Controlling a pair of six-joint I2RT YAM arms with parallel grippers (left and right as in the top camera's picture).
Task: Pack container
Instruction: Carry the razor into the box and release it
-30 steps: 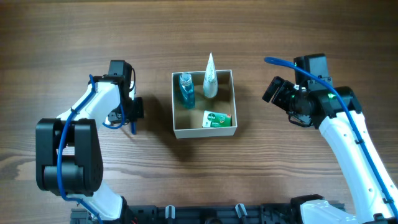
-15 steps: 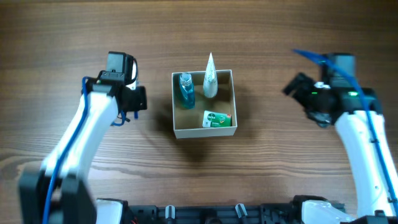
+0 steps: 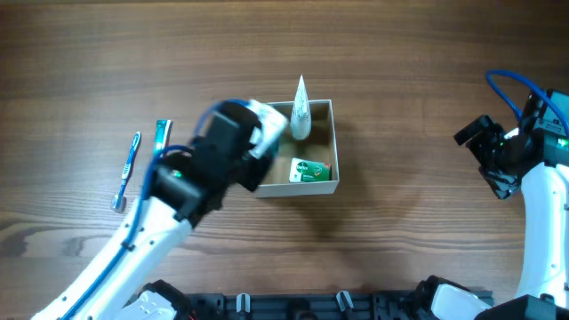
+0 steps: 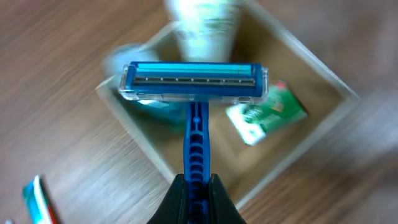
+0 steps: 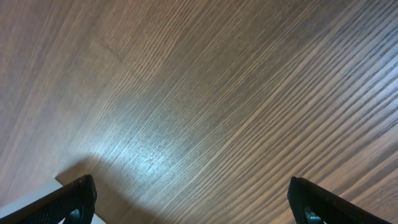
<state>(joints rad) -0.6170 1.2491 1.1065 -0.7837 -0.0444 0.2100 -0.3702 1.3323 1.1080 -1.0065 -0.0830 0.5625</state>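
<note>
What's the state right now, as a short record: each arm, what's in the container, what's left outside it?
left gripper: fingers shut on the blue razor, held above the container
right gripper: open, empty, over bare table far right of the container
in container: white tube at the far wall, green packet, blurred blue item behind the razor head
outside container: blue toothbrush and small teal item, both on the table to its left
</note>
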